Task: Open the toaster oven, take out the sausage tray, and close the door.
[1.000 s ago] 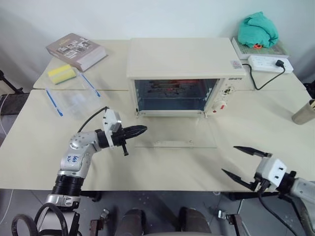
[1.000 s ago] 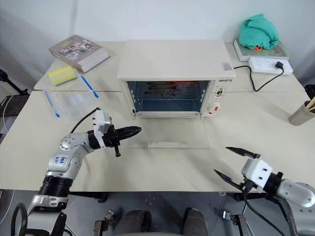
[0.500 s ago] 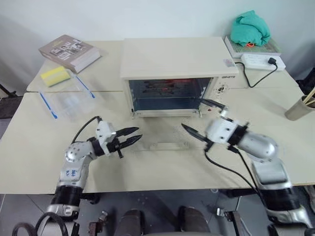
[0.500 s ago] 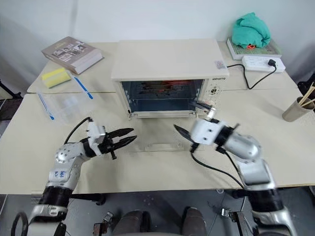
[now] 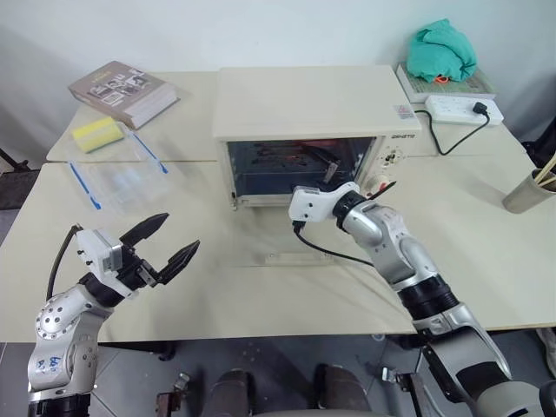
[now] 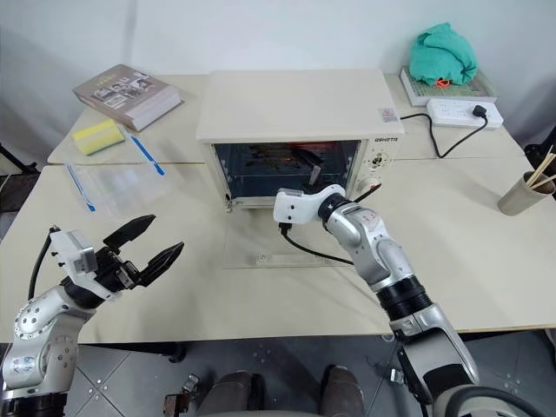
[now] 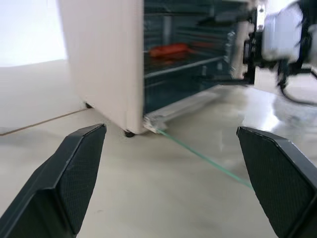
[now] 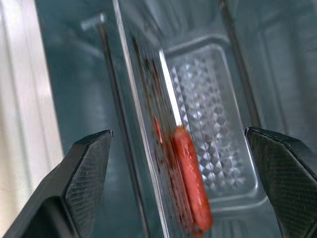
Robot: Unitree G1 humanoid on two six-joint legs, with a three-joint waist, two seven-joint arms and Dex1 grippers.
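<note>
Nearest the robot, at about eight o'clock, the left gripper [image 5: 163, 242] hangs over the cream table [image 5: 486, 261] with its two black fingers spread wide and nothing between them. Just beyond it, in the middle of the table, the door [image 5: 304, 248] lies folded down flat, a glass panel with its cream bar handle toward the robot. At about one o'clock from the door's centre, the right gripper [image 5: 333, 165] reaches into the open mouth of the toaster oven [image 5: 308, 100], its fingers wide apart and closed on nothing; the wrist view shows each finger standing off to one side of the sausage tray [image 8: 218, 129]. That tray sits on the rack inside the oven, sauce-stained, with one red sausage [image 8: 192, 178] lying along it. Farther out at ten o'clock lie a clear plastic bag [image 5: 122, 178], a yellow sponge [image 5: 97, 134] and a book [image 5: 123, 90]. At two o'clock, to the right of the oven, a white power strip [image 5: 452, 109] sits beside a green cloth [image 5: 441, 50].
</note>
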